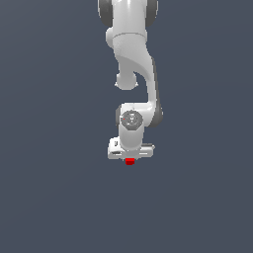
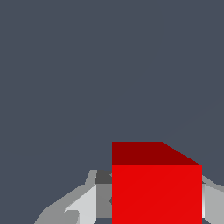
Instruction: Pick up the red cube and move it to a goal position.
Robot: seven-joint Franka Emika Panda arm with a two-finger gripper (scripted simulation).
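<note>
The red cube [image 1: 130,161] is small and bright red, and shows just under the white hand of my gripper [image 1: 130,158] in the middle of the exterior view. In the wrist view the red cube [image 2: 156,192] looms large between the two grey fingers [image 2: 83,205], which press against its two sides. My gripper [image 2: 155,210] is shut on the cube. The fingertips are hidden by the cube and the frame edge. I cannot tell whether the cube rests on the floor or hangs above it.
The plain dark grey-blue floor [image 1: 49,197] spreads all around. The white arm [image 1: 133,59] reaches down from the top of the exterior view. No other object or goal marker shows.
</note>
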